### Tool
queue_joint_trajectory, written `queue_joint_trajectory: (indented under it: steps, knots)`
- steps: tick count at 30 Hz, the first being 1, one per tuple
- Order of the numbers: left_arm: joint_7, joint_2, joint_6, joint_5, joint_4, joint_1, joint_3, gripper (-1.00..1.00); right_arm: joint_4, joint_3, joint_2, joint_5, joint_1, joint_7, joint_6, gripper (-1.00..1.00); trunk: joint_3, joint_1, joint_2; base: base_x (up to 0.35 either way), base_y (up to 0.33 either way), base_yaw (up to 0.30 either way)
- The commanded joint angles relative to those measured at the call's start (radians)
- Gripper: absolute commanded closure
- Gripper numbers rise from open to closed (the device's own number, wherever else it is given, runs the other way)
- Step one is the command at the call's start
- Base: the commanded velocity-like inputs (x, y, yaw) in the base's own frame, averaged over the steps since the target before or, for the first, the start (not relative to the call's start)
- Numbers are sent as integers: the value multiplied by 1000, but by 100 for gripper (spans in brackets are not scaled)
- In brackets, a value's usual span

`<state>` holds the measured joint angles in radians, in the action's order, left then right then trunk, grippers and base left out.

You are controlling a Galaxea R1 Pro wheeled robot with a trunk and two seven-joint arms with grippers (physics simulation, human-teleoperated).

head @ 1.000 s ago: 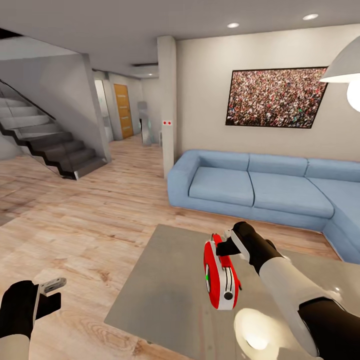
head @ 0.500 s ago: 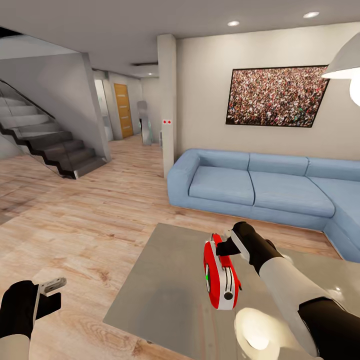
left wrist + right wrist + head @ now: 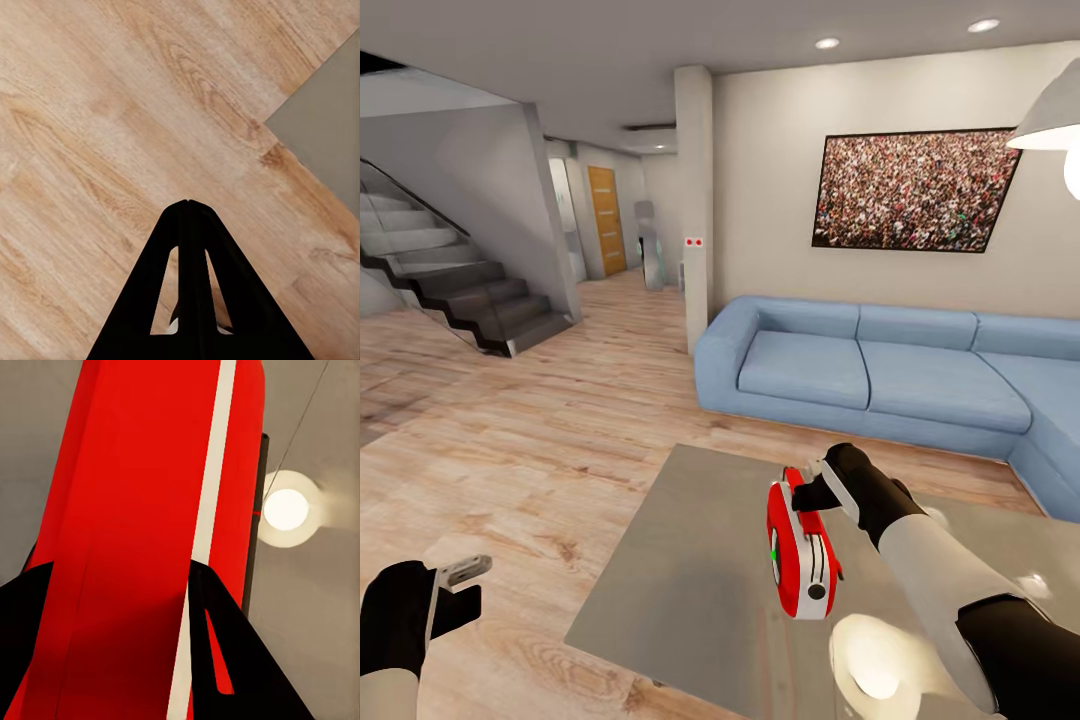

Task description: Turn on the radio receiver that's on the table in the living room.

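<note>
In the head view, the radio receiver (image 3: pixel 801 551) stands on edge in the lower middle of the frame, over the grey table (image 3: pixel 680 580). The right gripper (image 3: pixel 812 492) clamps its upper end. At lower left, the left gripper (image 3: pixel 460 575) hangs over the wood floor (image 3: pixel 510 450).

In the left wrist view, its fingers (image 3: pixel 187 247) are pressed together, grasping nothing.

In the right wrist view, the red casing (image 3: pixel 150 525) runs between the dark fingers (image 3: pixel 225 660).
</note>
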<state>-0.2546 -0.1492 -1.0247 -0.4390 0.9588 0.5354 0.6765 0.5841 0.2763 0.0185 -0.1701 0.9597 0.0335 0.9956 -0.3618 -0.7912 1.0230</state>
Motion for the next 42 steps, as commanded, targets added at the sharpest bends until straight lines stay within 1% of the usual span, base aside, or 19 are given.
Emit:
queue_joint_trajectory:
  steps: [1, 5, 11, 13, 14, 42]
  knots:
    - [0, 1, 0, 0, 0, 0, 0, 100, 0, 0, 0, -1, 0, 0, 0, 100, 0, 0, 0, 0, 0, 0]
    - [0, 2, 0, -1, 0, 0, 0, 100, 0, -2, 0, -1, 1, 0, 0, 100, -12, -15, 28, 0, 0, 0]
    - [0, 1, -1, -1, 0, 0, 0, 100, 0, -19, 0, 0, 1, -1, 0, 100, -31, -38, 70, 0, 0, 0]
    - [0, 0, -1, -1, 0, 0, 0, 100, 0, -20, 0, 0, 1, -1, 0, 100, -31, -38, 70, 0, 0, 0]
    - [0, 1, -1, -1, 0, 0, 0, 100, 0, -21, 0, 0, 1, -1, 0, 100, -31, -38, 70, 0, 0, 0]
    - [0, 1, -1, -1, 0, 0, 0, 100, 0, -22, 0, -1, 1, -1, 0, 100, -119, -146, 266, 0, 0, 0]
